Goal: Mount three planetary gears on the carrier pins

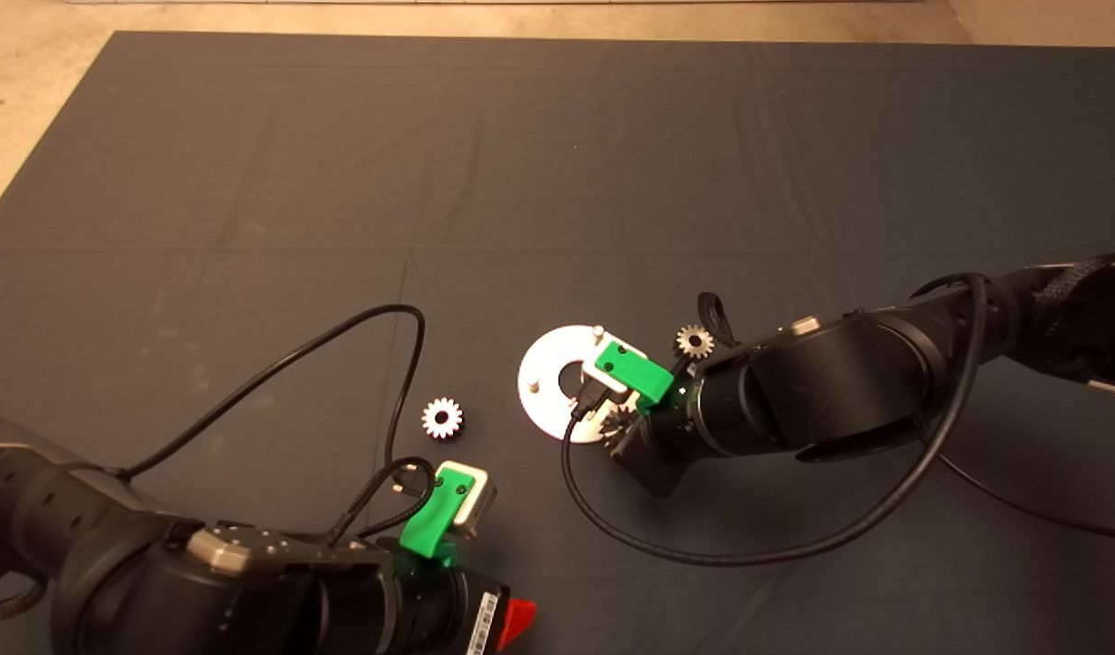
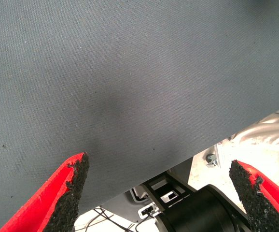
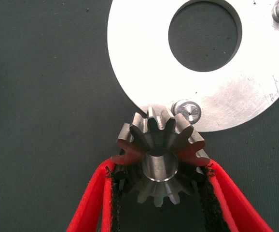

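The silver carrier disc (image 1: 548,375) lies mid-mat, with two pins (image 1: 597,330) (image 1: 534,386) showing in the head view. My right gripper (image 1: 617,420) hangs over the disc's near right rim, shut on a planetary gear (image 3: 161,157). In the right wrist view the held gear sits just beside a pin (image 3: 188,110) at the disc's edge (image 3: 144,72), its bore off the pin. A second gear (image 1: 442,418) lies on the mat left of the disc, and a third (image 1: 695,342) lies right of it. My left gripper (image 2: 159,166) is open and empty at the mat's near edge.
The right arm's black cable (image 1: 703,550) loops over the mat in front of the disc. The left arm's cable (image 1: 339,341) arcs near the left gear. The far half of the mat (image 1: 521,136) is bare.
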Tool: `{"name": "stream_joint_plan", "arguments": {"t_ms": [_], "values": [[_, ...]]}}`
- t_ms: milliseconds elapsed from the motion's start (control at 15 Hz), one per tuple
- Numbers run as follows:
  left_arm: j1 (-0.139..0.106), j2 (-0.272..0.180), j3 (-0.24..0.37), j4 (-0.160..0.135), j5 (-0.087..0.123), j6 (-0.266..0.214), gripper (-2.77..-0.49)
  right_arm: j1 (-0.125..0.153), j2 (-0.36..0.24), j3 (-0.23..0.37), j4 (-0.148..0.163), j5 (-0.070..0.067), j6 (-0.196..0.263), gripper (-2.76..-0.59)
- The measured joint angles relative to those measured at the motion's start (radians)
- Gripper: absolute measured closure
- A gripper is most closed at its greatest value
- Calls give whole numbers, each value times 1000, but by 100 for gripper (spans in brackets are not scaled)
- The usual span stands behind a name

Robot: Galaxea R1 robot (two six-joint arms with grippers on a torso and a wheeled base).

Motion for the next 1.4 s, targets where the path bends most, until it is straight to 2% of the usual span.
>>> {"name": "stream_joint_plan", "arguments": {"t_ms": [200,533,1400], "values": [[0,0,0,0,0,0,-207,0,0,-19,0,1,-22,-89],[0,0,0,0,0,0,-207,0,0,-51,-1,0,-33,-89],[0,0,0,3,0,0,-207,1,0,-67,-1,3,-43,-88]]}}
